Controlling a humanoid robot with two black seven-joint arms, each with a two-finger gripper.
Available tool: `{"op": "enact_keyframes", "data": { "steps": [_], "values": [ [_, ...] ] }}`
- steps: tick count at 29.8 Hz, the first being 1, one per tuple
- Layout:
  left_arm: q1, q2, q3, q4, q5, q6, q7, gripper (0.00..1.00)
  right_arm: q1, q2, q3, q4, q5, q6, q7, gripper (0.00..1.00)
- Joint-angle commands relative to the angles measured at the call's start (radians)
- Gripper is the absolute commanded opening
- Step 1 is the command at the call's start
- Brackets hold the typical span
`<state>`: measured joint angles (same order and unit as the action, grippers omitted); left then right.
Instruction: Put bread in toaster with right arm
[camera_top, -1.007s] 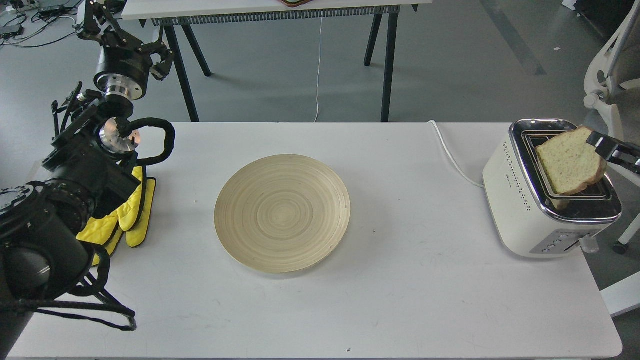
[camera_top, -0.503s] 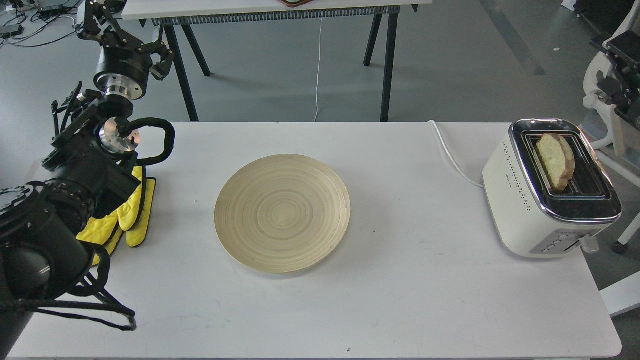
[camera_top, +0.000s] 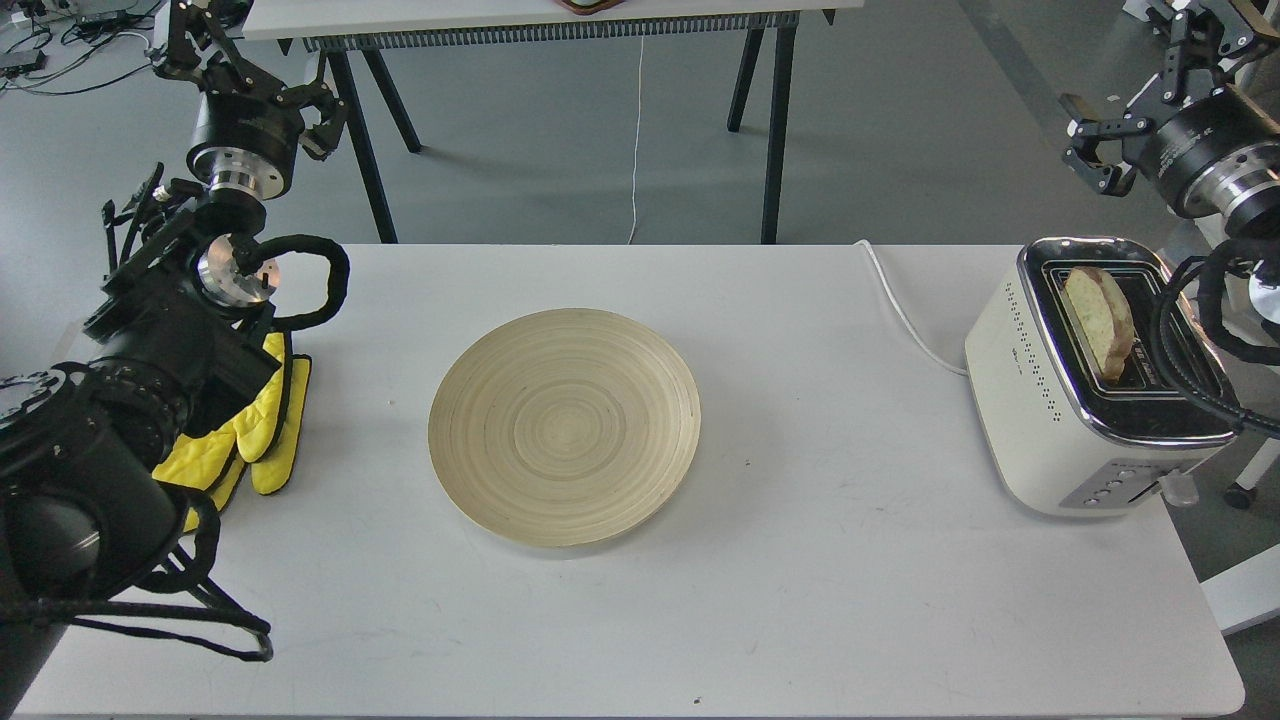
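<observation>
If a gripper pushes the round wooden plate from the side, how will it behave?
The wooden plate looks shallow and wide, lying flat, so it would probably slide on the smooth white table rather than tip. It looks rigid and is unlikely to roll.

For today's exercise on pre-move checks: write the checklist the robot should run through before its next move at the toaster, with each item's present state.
1. Bread standing in a toaster slot: ok.
2. Bread fully lowered: not ok, its top sticks out.
3. Right tool clear of the bread: ok, raised beyond the toaster.
4. Right tool open or shut: open.
5. Right arm's cable clear of the toaster: cannot tell, it crosses the top in view.
6. Wooden plate bare: ok.
</observation>
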<state>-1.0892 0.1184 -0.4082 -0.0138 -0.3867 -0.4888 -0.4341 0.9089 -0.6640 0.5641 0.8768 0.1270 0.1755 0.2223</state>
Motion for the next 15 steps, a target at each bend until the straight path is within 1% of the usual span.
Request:
{"op": "enact_keyframes", "data": {
  "steps": [1,3,5,10,15],
  "values": [
    [0.0,0.0,0.0,0.0,0.0,0.0,0.0,1.0,-0.008,0.095,0.075,-0.099,0.023,0.013,-0.038,0.98],
    [0.0,0.001,0.0,0.0,0.0,0.0,0.0,1.0,-0.011,0.121,0.117,-0.146,0.023,0.025,-0.041,0.98],
    [0.0,0.001,0.0,0.0,0.0,0.0,0.0,1.0,-0.018,0.147,0.154,-0.182,0.022,0.059,-0.041,0.98],
    [0.0,0.001,0.002,0.0,0.0,0.0,0.0,1.0,-0.021,0.176,0.203,-0.26,0.022,0.119,-0.035,0.99],
    [0.0,0.003,0.003,0.0,0.0,0.0,0.0,1.0,-0.019,0.19,0.207,-0.275,0.02,0.151,-0.031,0.99]
  ]
}}
